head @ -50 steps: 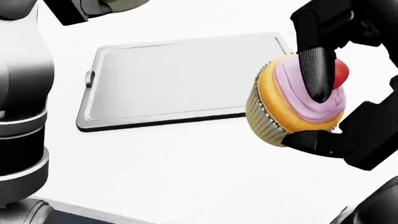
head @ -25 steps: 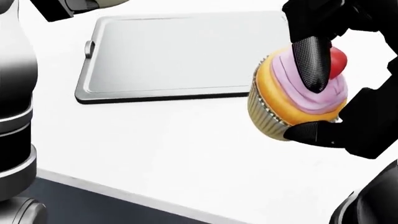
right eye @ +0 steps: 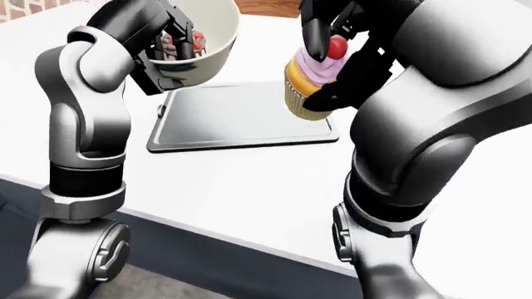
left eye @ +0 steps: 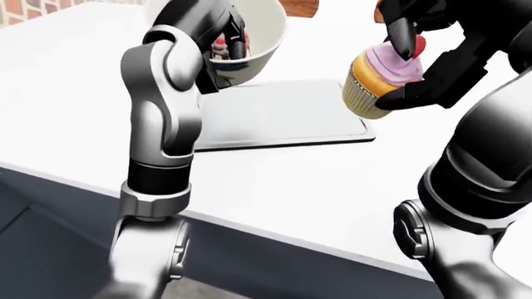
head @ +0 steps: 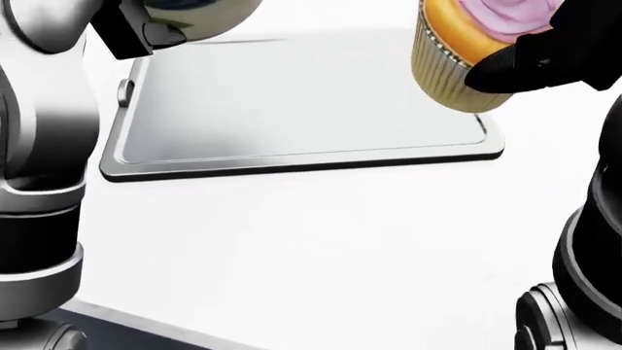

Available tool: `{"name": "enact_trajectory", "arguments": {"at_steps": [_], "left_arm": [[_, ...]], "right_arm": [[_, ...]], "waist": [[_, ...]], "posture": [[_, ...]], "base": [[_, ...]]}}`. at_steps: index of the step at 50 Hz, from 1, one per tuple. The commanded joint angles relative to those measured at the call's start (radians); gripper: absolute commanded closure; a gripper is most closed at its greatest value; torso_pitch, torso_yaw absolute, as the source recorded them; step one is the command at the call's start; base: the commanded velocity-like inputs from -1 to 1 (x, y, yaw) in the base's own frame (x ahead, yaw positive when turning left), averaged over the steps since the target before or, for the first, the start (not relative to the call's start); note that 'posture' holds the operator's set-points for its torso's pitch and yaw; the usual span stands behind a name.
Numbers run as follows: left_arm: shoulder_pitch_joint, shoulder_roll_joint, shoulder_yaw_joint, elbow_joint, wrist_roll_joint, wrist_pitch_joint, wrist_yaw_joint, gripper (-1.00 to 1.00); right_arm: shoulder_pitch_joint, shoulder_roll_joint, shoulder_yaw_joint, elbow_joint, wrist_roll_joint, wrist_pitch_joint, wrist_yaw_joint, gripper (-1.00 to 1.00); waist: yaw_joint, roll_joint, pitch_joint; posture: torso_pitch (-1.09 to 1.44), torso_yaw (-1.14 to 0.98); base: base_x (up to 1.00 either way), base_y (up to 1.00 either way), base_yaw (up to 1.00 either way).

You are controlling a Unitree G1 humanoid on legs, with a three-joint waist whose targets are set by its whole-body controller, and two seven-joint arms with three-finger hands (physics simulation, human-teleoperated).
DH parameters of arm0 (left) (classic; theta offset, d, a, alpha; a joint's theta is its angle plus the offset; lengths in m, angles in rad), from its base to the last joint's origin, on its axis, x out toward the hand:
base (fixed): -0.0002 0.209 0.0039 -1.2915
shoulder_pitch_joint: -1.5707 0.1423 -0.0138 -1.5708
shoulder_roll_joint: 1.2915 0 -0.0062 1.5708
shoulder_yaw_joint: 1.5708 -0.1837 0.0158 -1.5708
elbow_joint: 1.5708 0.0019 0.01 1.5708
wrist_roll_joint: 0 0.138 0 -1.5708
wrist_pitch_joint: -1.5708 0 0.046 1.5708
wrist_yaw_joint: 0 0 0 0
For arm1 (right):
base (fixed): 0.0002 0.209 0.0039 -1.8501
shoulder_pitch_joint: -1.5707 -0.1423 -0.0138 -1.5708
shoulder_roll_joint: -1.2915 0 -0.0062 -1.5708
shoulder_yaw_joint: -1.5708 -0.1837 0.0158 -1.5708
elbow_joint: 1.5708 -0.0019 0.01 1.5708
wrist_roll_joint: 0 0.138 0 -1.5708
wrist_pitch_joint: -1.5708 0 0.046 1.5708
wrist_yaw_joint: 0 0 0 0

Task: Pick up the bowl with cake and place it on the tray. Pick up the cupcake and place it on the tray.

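My right hand [left eye: 405, 65] is shut on the cupcake [left eye: 378, 76], which has pink frosting and a red cherry, and holds it in the air over the right end of the grey tray [head: 292, 109]. My left hand [right eye: 166, 47] is shut on the cream bowl with cake [right eye: 198, 42] and holds it tilted above the tray's left end. The cake inside shows dark with red bits. The tray lies flat on the white table [head: 321, 248] with nothing on it. In the head view only the cupcake's lower part [head: 452, 62] and the bowl's underside [head: 199, 18] show at the top edge.
The white table's near edge [left eye: 274, 233] runs across the lower part of the eye views, with dark floor below. A brown object [left eye: 301, 6] sits at the table's top edge. My left arm [left eye: 162, 124] stands upright at the tray's left side.
The head view has shifted: the tray now sits lower and more central. The cupcake in my right hand has risen toward the top edge, over the tray's right end.
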Motion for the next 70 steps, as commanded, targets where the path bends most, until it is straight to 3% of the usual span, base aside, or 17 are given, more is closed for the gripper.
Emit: {"name": "enact_trajectory", "arguments": {"at_steps": [1, 8, 26, 40, 52, 56, 57, 60, 63, 65, 70], "left_arm": [[-0.051, 0.007, 0.012, -0.042, 0.011, -0.021, 0.06, 1.0], [-0.044, -0.003, 0.005, 0.013, 0.014, -0.05, 0.092, 1.0], [0.017, -0.037, -0.009, -0.038, 0.036, -0.054, 0.011, 1.0], [0.055, -0.068, -0.016, 0.023, 0.031, -0.085, 0.068, 1.0], [0.069, -0.067, -0.019, 0.027, 0.036, -0.095, 0.061, 1.0], [0.067, -0.065, -0.018, 0.031, 0.036, -0.101, 0.065, 0.63], [0.062, -0.064, -0.017, 0.03, 0.037, -0.099, 0.062, 0.4], [0.057, -0.064, -0.015, 0.029, 0.037, -0.096, 0.064, 0.0], [0.055, -0.065, -0.015, 0.018, 0.038, -0.089, 0.059, -0.07], [0.061, -0.067, -0.018, 0.008, 0.037, -0.091, 0.057, -0.23], [0.065, -0.071, -0.02, 0.0, 0.039, -0.093, 0.054, -0.19]], "right_arm": [[-0.03, -0.01, -0.001, -0.009, 0.016, -0.007, -0.041, 1.0], [-0.047, -0.032, -0.001, 0.033, 0.052, -0.008, -0.072, 1.0], [-0.028, -0.046, 0.002, 0.036, 0.073, -0.001, -0.094, 1.0], [-0.014, -0.051, -0.002, 0.023, 0.089, 0.007, -0.112, 1.0], [-0.018, -0.053, 0.002, 0.023, 0.086, 0.006, -0.108, 1.0], [-0.02, -0.051, 0.002, 0.025, 0.086, 0.002, -0.11, 1.0], [-0.021, -0.05, 0.002, 0.026, 0.085, 0.001, -0.109, 1.0], [-0.016, -0.05, -0.002, 0.033, 0.094, -0.008, -0.123, 1.0], [-0.015, -0.054, -0.002, 0.03, 0.094, -0.007, -0.12, 1.0], [-0.016, -0.056, -0.003, 0.028, 0.091, -0.004, -0.116, 1.0], [-0.017, -0.063, -0.005, 0.024, 0.09, 0.0, -0.11, 1.0]], "waist": [[-0.001, 0.0, -0.04], [0.0, -0.003, -0.039], [0.003, -0.007, -0.036], [0.007, -0.009, -0.041], [0.008, -0.009, -0.046], [0.008, -0.009, -0.046], [0.008, -0.009, -0.046], [0.008, -0.009, -0.046], [0.007, -0.01, -0.046], [0.007, -0.01, -0.045], [0.009, -0.008, -0.046]], "posture": [[0.0, 0.0], [0.0, 0.0], [0.0, 0.0], [0.0, 0.0], [0.0, 0.0], [0.0, 0.0], [0.0, 0.0], [0.0, 0.0], [0.0, 0.0], [0.0, 0.0], [0.0, 0.0]], "base": [[0.0, 0.0, 0.0], [0.0, 0.0, 0.0], [0.0, 0.0, 0.0], [0.0, 0.0, 0.0], [0.0, 0.0, 0.0], [0.0, 0.0, 0.0], [0.0, 0.0, 0.0], [0.0, 0.0, 0.0], [0.0, 0.0, 0.0], [0.0, 0.0, 0.0], [0.0, 0.0, 0.0]]}}
